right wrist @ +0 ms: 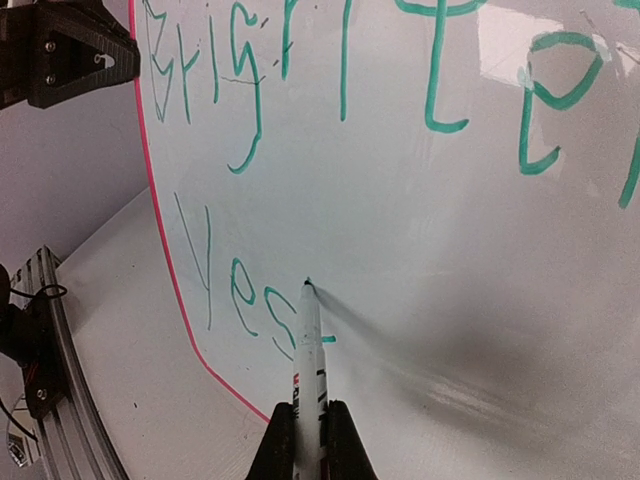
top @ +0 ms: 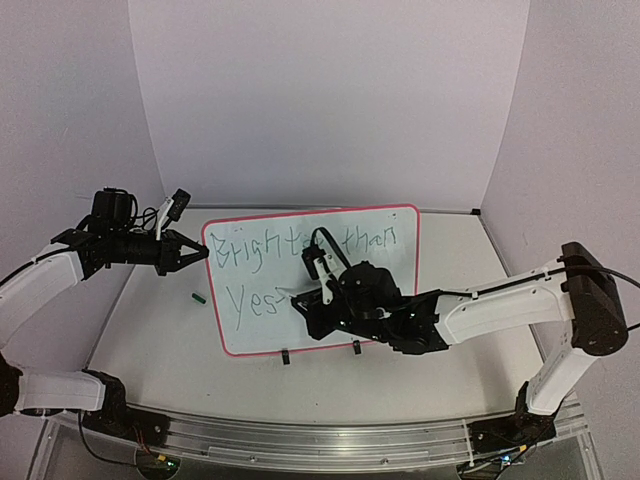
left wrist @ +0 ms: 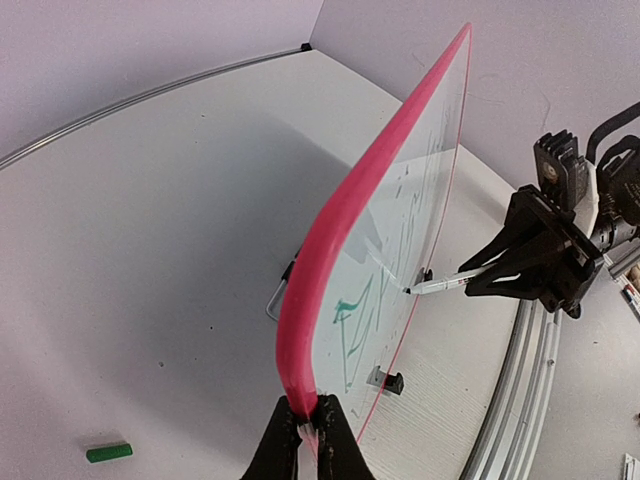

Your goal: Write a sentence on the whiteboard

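The whiteboard [top: 400, 270] stands tilted up on the table, with a red-pink frame [left wrist: 330, 250]. The sentence [top: 250, 247] in green reads "Brighter than" on top and "Yes" [right wrist: 240, 300] below, with a short cross stroke after the "s". My left gripper [left wrist: 308, 425] is shut on the board's left edge [top: 203, 252]. My right gripper [right wrist: 308, 440] is shut on a white marker [right wrist: 307, 340]. The marker's tip touches the board just right of "Yes" [top: 290, 293]. The right arm hides part of the board's lower middle in the top view.
A small green marker cap [top: 198, 296] lies on the table left of the board [left wrist: 108, 452]. Two black clips [top: 285, 357] [top: 356, 348] sit on the board's near edge. An aluminium rail [top: 300, 435] runs along the table's front.
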